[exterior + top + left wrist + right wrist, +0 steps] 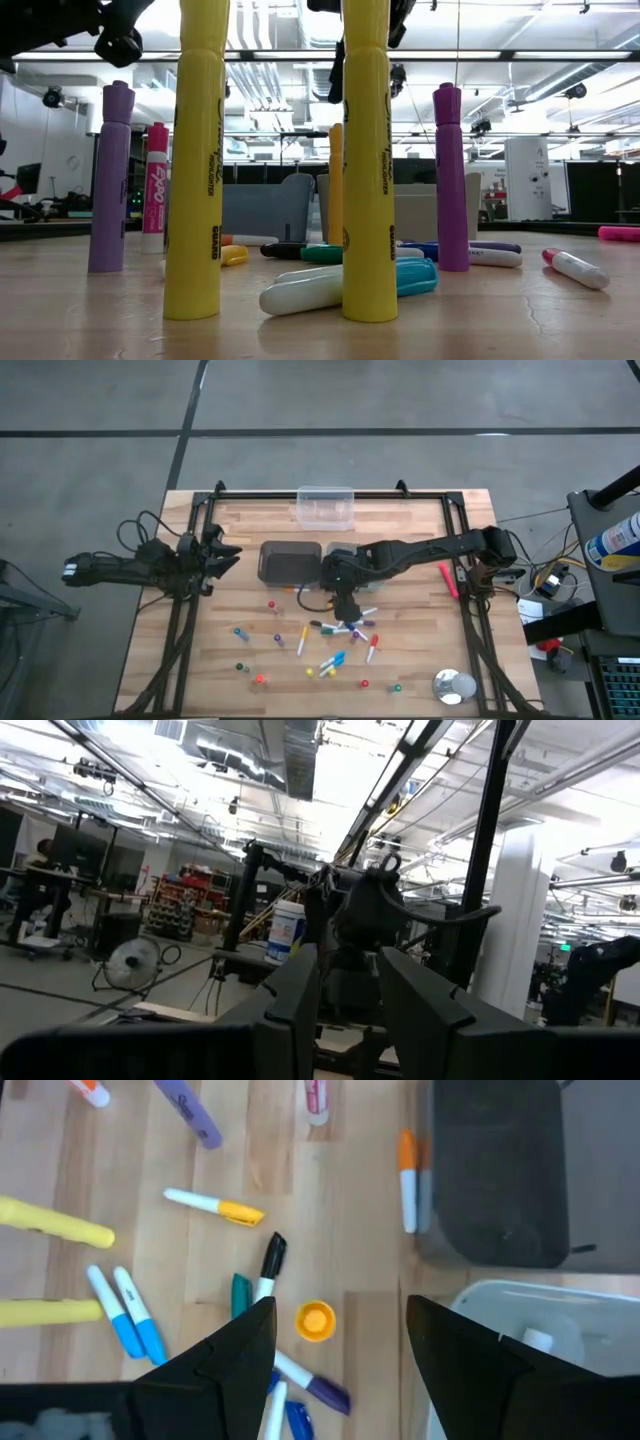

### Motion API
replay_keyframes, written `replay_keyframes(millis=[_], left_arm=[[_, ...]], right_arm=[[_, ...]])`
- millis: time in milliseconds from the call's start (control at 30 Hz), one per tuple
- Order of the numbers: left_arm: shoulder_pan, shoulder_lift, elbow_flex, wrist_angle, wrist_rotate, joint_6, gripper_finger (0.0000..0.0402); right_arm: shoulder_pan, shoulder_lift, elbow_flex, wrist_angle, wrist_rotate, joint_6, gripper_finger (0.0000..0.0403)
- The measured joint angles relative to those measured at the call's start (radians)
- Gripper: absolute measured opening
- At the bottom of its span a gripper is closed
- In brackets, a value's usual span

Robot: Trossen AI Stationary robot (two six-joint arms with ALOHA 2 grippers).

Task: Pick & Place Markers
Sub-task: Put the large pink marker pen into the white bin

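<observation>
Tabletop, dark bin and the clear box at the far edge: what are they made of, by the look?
Tabletop: wood, butcher-block style, with visible grain and plank seams, pale matte finish. Dark bin: looks like opaque grey-brown plastic with rounded moulded corners and a dull surface. Clear box: likely transparent plastic, since the wood shows through its walls.

Overhead: straight down on the whole wooden table (420, 650). Low: at tabletop level, very close to upright yellow highlighters (369, 170), facing the room. Right wrist: down onto scattered markers (215, 1205), shared with overhead. Left wrist: level, toward the room.
</observation>
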Motion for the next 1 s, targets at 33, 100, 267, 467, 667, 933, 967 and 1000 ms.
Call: replay_keyframes(millis=[33, 100, 267, 467, 667, 933, 967, 1000], left_arm=[[0.0, 0.0, 0.0, -0.001, 0.003, -0.001, 0.0105], [0.0, 0.0, 0.0, -0.007, 0.007, -0.008, 0.0105], [0.0, 0.0, -0.001, -0.023, 0.008, -0.024, 0.0105], [0.0, 0.002, -0.001, -0.058, 0.051, -0.077, 0.0105], [-0.001, 0.031, 0.081, -0.35, 0.065, -0.168, 0.0105], [-0.003, 0.119, 0.255, -0.703, 0.091, -0.18, 0.0105], [-0.004, 0.139, 0.266, -0.725, 0.094, -0.18, 0.0105], [-0.007, 0.16, 0.276, -0.744, 0.1, -0.18, 0.0105]], right_arm=[[0.005, 0.006, 0.0, 0.008, 0.0, 0.001, 0.0219], [0.014, 0.017, 0.0, 0.008, 0.0, 0.007, 0.0219], [0.027, 0.037, -0.002, 0.013, 0.001, -0.009, 0.0219], [0.023, 0.037, -0.002, 0.041, 0.031, -0.052, 0.0219], [0.016, 0.036, -0.002, 0.055, 0.058, -0.08, 0.0219], [0.016, 0.036, -0.002, 0.054, 0.082, -0.103, 0.0219], [0.016, 0.036, -0.002, 0.05, 0.084, -0.103, 0.0219], [0.016, 0.036, -0.002, 0.043, 0.085, -0.102, 0.0219]])
